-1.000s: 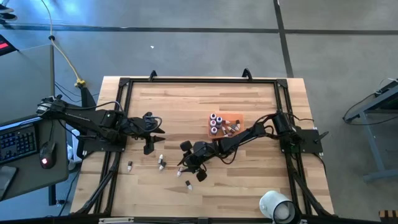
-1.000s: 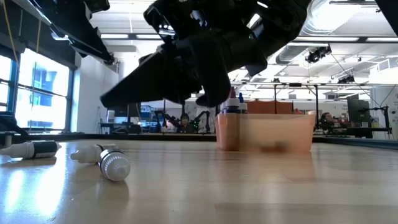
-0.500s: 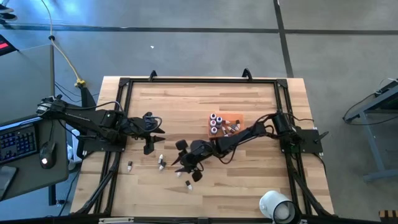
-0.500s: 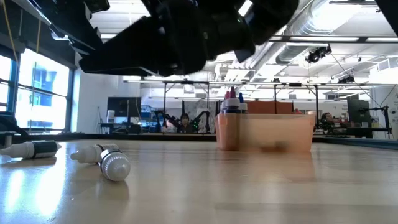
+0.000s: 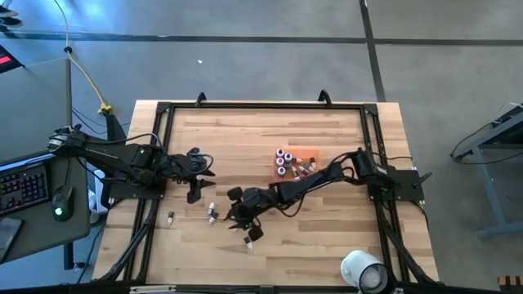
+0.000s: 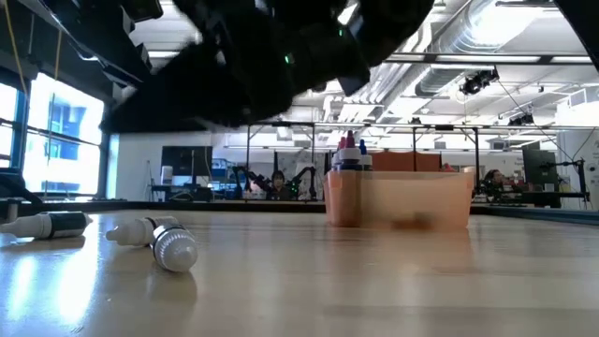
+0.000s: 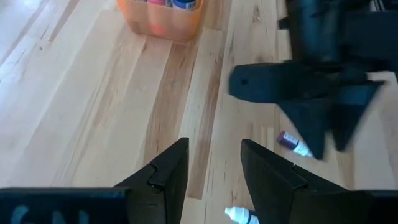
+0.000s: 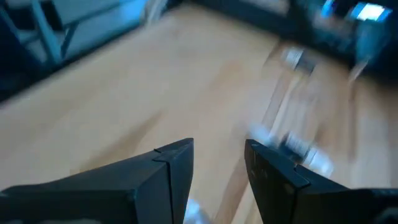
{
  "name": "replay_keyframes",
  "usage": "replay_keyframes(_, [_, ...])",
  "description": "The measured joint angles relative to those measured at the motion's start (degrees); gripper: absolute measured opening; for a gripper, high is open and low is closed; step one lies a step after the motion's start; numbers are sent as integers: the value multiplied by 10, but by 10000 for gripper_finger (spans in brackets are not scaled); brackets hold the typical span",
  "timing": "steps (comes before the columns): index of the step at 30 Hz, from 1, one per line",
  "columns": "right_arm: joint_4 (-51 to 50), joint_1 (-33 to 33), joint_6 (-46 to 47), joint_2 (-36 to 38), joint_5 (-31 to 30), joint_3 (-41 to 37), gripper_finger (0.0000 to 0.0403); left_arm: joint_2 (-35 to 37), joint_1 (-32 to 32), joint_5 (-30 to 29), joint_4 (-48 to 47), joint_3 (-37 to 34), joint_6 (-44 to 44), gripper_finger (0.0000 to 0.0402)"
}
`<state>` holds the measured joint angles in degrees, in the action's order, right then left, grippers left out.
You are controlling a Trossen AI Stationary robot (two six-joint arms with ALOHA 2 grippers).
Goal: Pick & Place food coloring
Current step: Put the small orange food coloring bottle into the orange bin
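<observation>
Some of the little food coloring bottles already stand in the orange tray near the middle of the table, so part of the job looks done. A few more bottles lie loose on the wood: two close together, one off by itself, and one more just beside the right gripper. These still need to go in the tray. The right gripper reaches out over the loose bottles with its fingers apart and nothing between them. The left gripper waits over the left part of the table, fingers apart too, holding nothing. I think about half the work is left.
</observation>
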<state>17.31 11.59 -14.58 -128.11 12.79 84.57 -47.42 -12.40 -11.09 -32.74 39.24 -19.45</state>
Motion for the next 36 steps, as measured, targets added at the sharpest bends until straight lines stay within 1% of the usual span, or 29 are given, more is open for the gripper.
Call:
replay_keyframes(4, [-46, 0, -22, -9, 3, -2, 137, 0, 0, 1, -7, 0, 1, 144])
replay_keyframes(9, [-33, -1, -35, -30, 13, -1, 137, 0, 0, 1, -6, 0, 12, 144])
replay_keyframes(15, [-37, -7, -39, -52, 7, -1, 137, 0, 0, 1, -12, 0, 12, 144])
replay_keyframes(20, [-38, -16, -31, -66, 17, 0, 137, 0, 0, 1, -14, 0, 12, 144])
replay_keyframes(25, [-42, -19, 3, -70, 16, 0, 135, 0, 0, 1, -16, 0, 12, 144])
replay_keyframes(28, [-42, -19, 12, -71, 11, 0, 119, 0, 0, 0, -17, 0, 12, 144])
replay_keyframes(33, [-40, -19, 36, -71, 4, 0, 75, 0, 0, 0, -17, 0, 11, 144])
replay_keyframes(36, [-34, -19, 46, -64, 4, 0, 58, 0, 0, 0, -17, 0, 10, 144])
